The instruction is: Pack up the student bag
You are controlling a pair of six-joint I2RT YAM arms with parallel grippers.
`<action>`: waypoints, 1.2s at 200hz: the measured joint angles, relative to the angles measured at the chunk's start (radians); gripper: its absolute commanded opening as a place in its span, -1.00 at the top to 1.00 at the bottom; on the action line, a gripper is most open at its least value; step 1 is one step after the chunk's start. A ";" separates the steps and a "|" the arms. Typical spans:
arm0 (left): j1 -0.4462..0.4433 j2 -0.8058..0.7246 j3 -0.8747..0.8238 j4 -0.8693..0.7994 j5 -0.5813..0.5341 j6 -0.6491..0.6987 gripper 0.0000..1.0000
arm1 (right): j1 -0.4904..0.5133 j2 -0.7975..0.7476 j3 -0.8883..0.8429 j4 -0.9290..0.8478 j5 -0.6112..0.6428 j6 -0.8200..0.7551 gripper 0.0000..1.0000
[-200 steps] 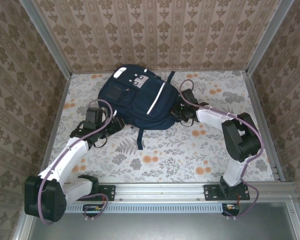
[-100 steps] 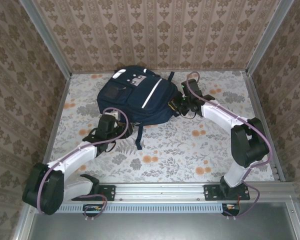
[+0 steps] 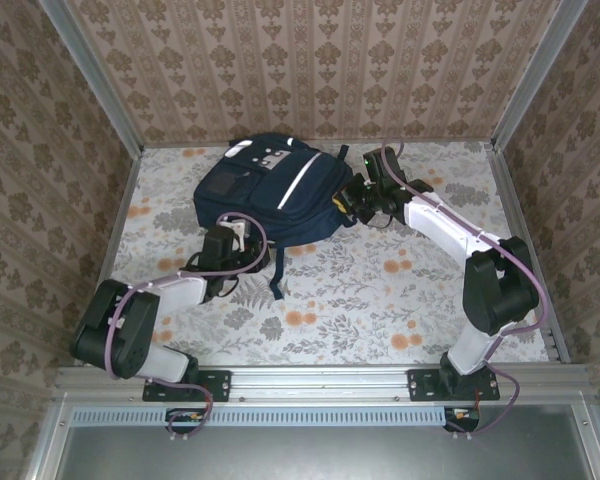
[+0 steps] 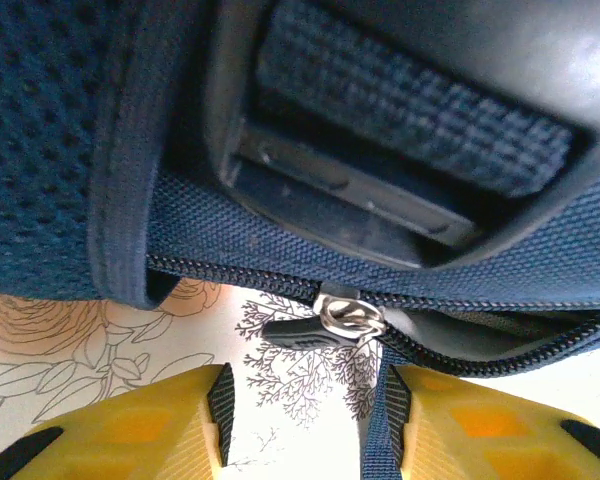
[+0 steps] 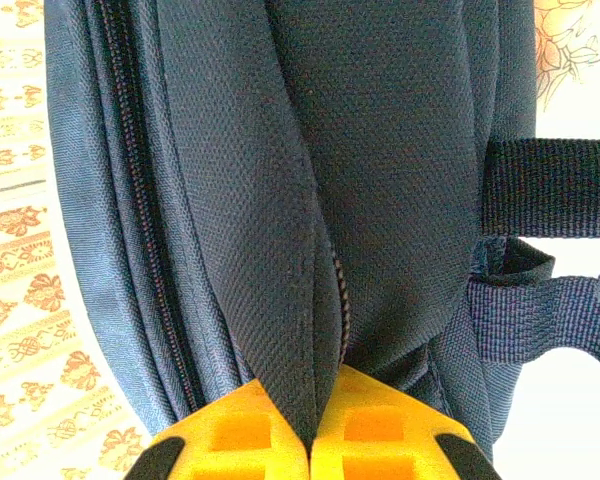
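The student bag point(image 3: 270, 190), navy with a white stripe, lies at the back middle of the table. My left gripper point(image 3: 243, 233) sits at its near edge. In the left wrist view its yellow fingers point(image 4: 160, 425) stand apart, and the gap of the left gripper point(image 4: 305, 420) holds nothing. The black zipper pull point(image 4: 300, 330) with its metal slider point(image 4: 348, 318) hangs just ahead of them. A blue strap point(image 4: 378, 440) runs beside the right pad. My right gripper point(image 3: 352, 200) is at the bag's right side. The right gripper point(image 5: 310, 445) is shut on a fold of bag fabric point(image 5: 290, 300) beside a zipper line.
Patterned walls close off the back and both sides, with metal posts point(image 3: 92, 80) in the corners. A dark strap point(image 3: 277, 275) trails from the bag toward the front. The floral table cover point(image 3: 380, 300) lies in front of the bag, and the rail point(image 3: 320, 380) runs along the near edge.
The bag has stayed in about the same spot, and the right gripper has risen while holding its side. The left arm swung in toward the bag's near edge, and its jaws have narrowed.
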 measured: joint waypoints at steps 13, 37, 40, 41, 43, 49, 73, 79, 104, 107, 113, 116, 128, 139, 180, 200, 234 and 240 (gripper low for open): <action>0.000 0.001 -0.006 0.021 0.000 0.003 0.08 | -0.002 0.000 0.008 0.000 -0.007 0.006 1.00; -0.001 0.019 -0.006 0.058 0.000 0.017 0.10 | -0.005 0.000 0.018 0.001 -0.016 0.018 1.00; -0.001 0.023 -0.006 0.061 0.000 0.018 0.10 | -0.005 0.000 0.018 0.001 -0.017 0.019 1.00; -0.001 0.026 -0.006 0.063 0.000 0.019 0.10 | -0.005 0.000 0.018 0.001 -0.017 0.019 1.00; -0.002 0.031 -0.005 0.064 0.000 0.021 0.12 | -0.005 0.000 0.018 0.001 -0.017 0.019 1.00; -0.002 0.043 -0.003 0.068 0.000 0.025 0.15 | -0.005 0.000 0.018 0.000 -0.017 0.023 1.00; -0.003 0.110 0.018 0.074 0.000 0.046 0.47 | -0.005 0.000 0.018 0.001 -0.024 0.026 1.00; -0.003 0.121 0.024 0.074 0.000 0.054 0.56 | -0.005 0.000 0.018 0.001 -0.027 0.026 1.00; -0.003 0.121 0.037 0.073 0.000 0.076 0.86 | -0.005 0.000 0.018 0.001 -0.034 0.026 1.00; -0.003 0.119 0.037 0.073 0.001 0.078 0.89 | -0.005 0.000 0.018 0.001 -0.034 0.026 1.00; -0.003 0.111 0.037 0.070 0.001 0.085 0.94 | -0.005 0.000 0.018 0.001 -0.035 0.025 1.00; -0.003 0.104 0.037 0.066 0.001 0.085 0.95 | -0.005 0.000 0.016 0.002 -0.035 0.023 1.00; -0.009 0.075 0.037 0.046 -0.001 0.097 1.00 | -0.005 -0.001 0.008 0.003 -0.035 0.021 1.00; -0.023 0.044 0.037 0.025 -0.006 0.106 1.00 | -0.005 -0.002 -0.005 0.004 -0.035 0.014 1.00; -0.122 -0.042 0.037 -0.016 -0.025 0.114 1.00 | -0.005 -0.004 -0.048 0.006 -0.024 -0.012 1.00; -0.185 -0.051 0.040 -0.035 -0.039 0.114 1.00 | 0.000 -0.008 -0.068 0.013 -0.013 -0.016 1.00; -0.308 -0.033 0.102 -0.080 -0.054 0.109 1.00 | 0.019 -0.019 -0.095 0.032 0.005 -0.016 1.00; -0.324 -0.019 0.121 -0.081 -0.054 0.106 1.00 | 0.024 -0.021 -0.100 0.034 0.010 -0.016 1.00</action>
